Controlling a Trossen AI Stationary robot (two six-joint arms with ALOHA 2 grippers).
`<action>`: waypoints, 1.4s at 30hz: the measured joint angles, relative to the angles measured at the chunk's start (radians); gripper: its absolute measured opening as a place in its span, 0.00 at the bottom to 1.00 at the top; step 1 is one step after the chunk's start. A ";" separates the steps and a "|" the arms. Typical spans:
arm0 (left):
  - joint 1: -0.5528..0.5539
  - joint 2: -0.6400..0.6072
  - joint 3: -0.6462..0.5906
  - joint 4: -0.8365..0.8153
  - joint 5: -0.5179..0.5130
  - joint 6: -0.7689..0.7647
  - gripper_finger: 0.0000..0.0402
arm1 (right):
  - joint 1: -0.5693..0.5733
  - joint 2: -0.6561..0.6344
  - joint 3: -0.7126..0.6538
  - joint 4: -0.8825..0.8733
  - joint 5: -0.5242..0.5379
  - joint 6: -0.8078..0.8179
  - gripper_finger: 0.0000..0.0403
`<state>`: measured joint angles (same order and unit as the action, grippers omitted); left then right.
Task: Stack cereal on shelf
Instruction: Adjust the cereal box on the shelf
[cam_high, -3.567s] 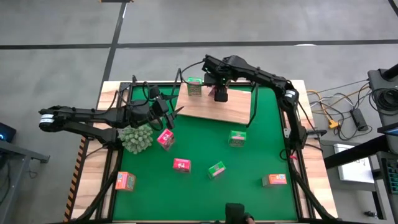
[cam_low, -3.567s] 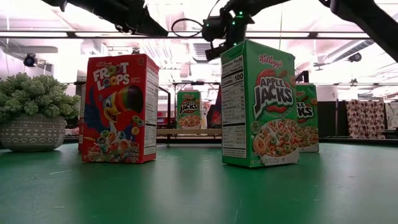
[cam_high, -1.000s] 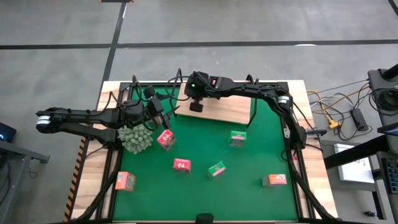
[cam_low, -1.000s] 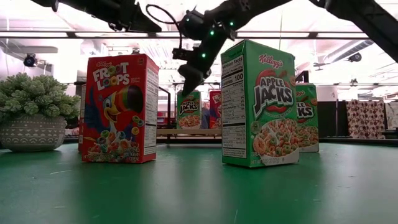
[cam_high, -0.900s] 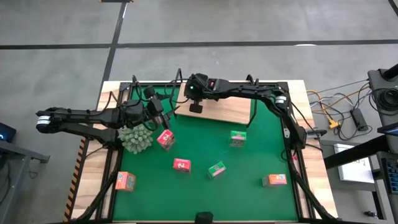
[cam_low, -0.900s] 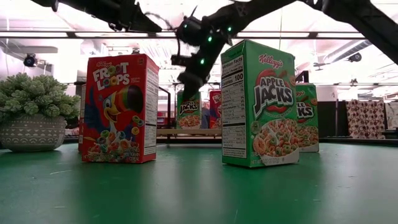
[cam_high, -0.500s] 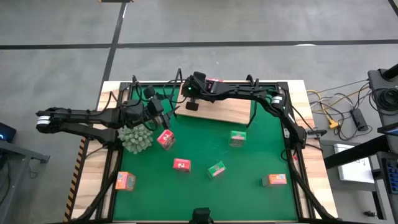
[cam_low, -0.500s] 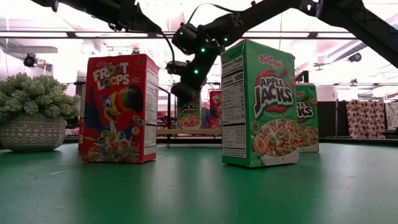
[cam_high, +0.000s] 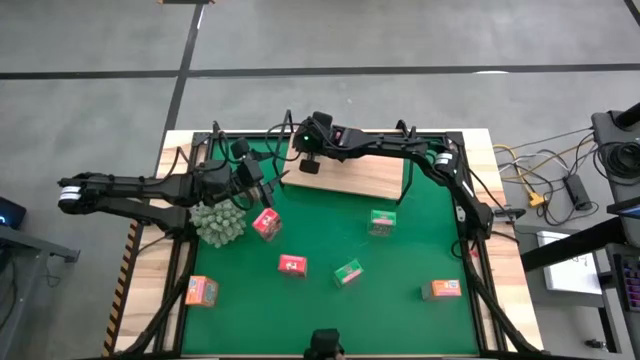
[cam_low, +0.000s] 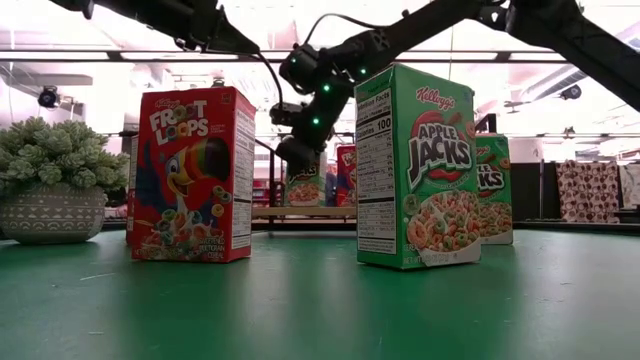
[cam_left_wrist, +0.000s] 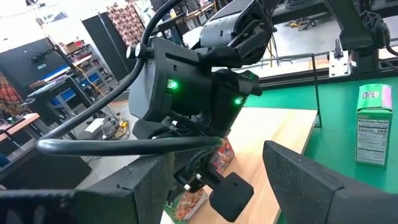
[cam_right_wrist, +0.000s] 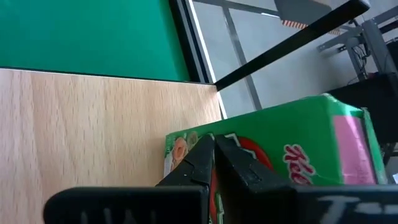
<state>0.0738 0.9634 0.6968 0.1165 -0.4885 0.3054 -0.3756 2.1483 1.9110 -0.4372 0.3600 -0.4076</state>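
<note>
Your right arm (cam_high: 420, 150) reached from the table's right edge across its far side, wrist bent downward, the right gripper (cam_high: 309, 167) pointing down with its fingers (cam_right_wrist: 205, 163) pressed together. Your left arm (cam_high: 130, 188) was stretched high along the left side, the left gripper (cam_high: 278, 180) parted halfway and empty.
</note>
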 joint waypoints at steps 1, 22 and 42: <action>0.000 0.000 0.000 0.000 0.000 0.000 0.58 | 0.000 0.000 0.000 -0.005 0.000 0.000 0.02; 0.000 0.000 0.000 -0.009 0.000 0.000 0.58 | 0.026 -0.026 -0.001 -0.110 0.010 -0.007 0.02; 0.000 0.000 0.000 -0.020 0.000 -0.003 0.58 | 0.098 -0.256 -0.090 -0.484 0.000 0.209 0.02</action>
<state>0.0738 0.9634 0.6968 0.0963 -0.4884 0.3023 -0.2776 1.8919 1.8213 -0.9210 0.3603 -0.1988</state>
